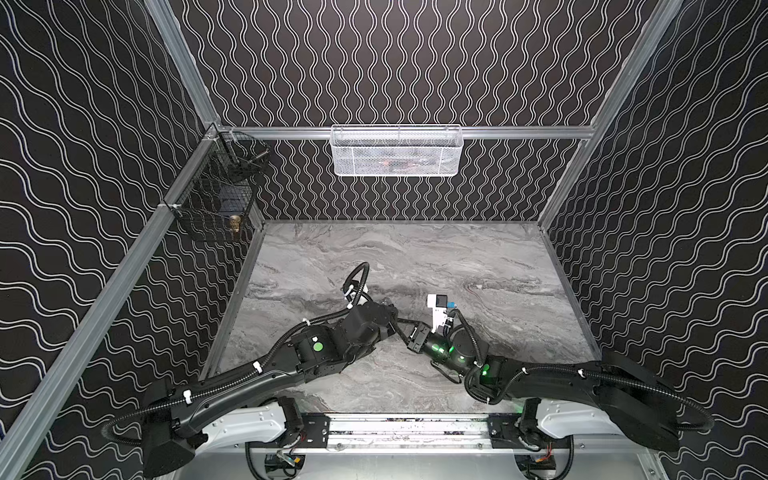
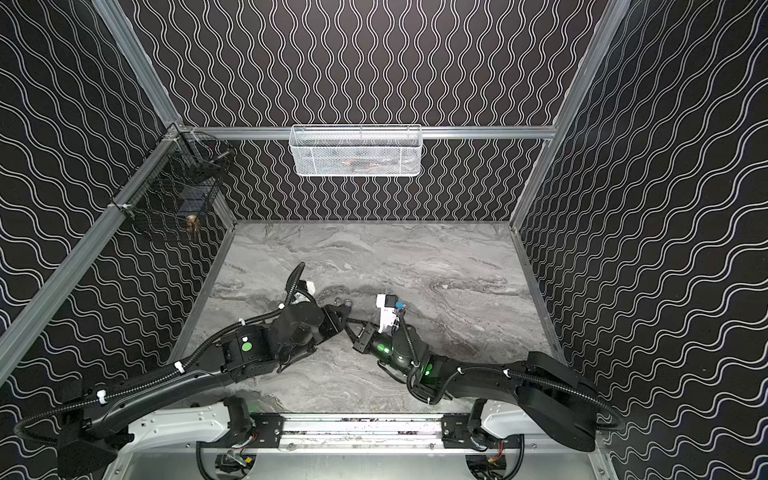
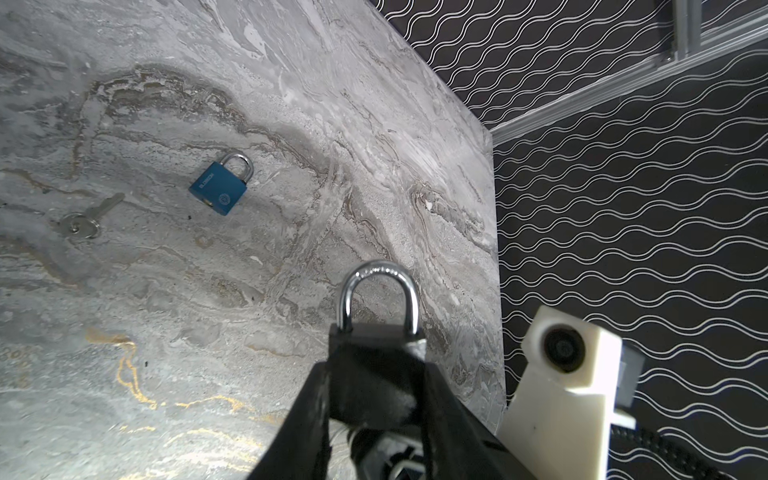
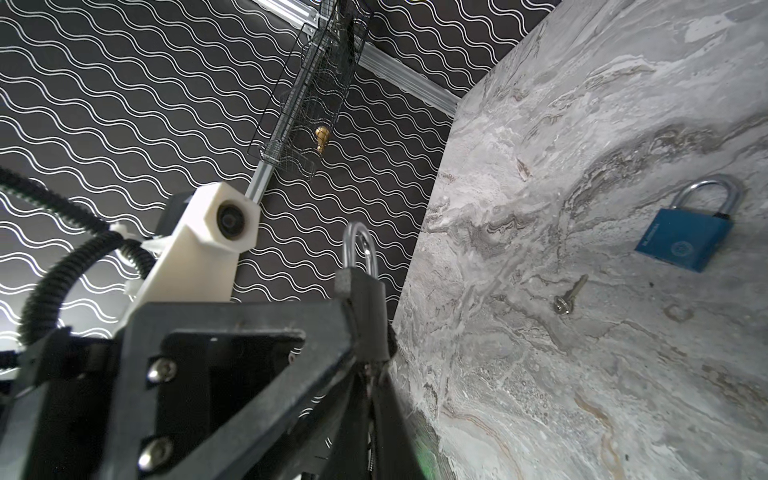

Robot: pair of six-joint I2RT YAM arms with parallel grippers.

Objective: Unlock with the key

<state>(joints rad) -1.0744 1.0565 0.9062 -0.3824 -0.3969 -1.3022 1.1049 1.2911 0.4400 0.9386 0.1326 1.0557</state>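
Both arms angled inward, tips together over the table (image 1: 457,257). The left gripper (image 3: 376,370) clasped a black padlock (image 3: 376,332), shackle pointing outward. The right gripper (image 4: 370,370), jaws pinched closed, sat at the lock's base. A key (image 3: 89,218) lay near a blue padlock (image 3: 220,187).

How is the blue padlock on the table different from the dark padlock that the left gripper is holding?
The blue padlock lies flat on the grey marble table, ungripped; the dark padlock is held off it between the jaws of the left gripper. The blue padlock's body shows fully; the dark padlock's is gripped at its sides by those jaws. Both have silver shackles, seemingly closed.
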